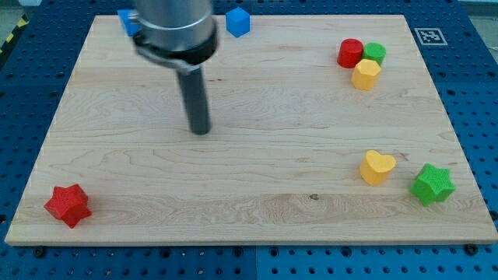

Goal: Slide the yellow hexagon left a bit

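The yellow hexagon [366,75] lies near the view's top right on the wooden board [257,171]. It touches a red block [350,53] and a green block [375,53] just above it. My tip [201,131] rests on the board left of centre, far to the left of the yellow hexagon and a little lower. No block touches the tip.
A yellow heart [377,166] and a green star [433,184] lie at the lower right. A red star [68,205] sits at the bottom left corner. A blue cube [238,22] and another blue block [128,21], partly hidden by the arm, sit at the top edge.
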Tool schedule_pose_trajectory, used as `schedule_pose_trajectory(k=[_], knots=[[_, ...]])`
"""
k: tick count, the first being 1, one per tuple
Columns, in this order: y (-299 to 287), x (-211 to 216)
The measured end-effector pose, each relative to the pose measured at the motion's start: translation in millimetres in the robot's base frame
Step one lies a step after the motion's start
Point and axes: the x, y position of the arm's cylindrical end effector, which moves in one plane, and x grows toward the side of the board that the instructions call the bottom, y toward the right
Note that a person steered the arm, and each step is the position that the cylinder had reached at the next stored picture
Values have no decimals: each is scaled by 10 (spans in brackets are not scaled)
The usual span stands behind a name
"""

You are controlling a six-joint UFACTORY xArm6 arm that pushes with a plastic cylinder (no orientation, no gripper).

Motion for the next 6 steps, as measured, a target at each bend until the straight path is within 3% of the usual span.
schedule_pose_trajectory(k=[2, 6], knots=[[1188, -89], [2896, -575]])
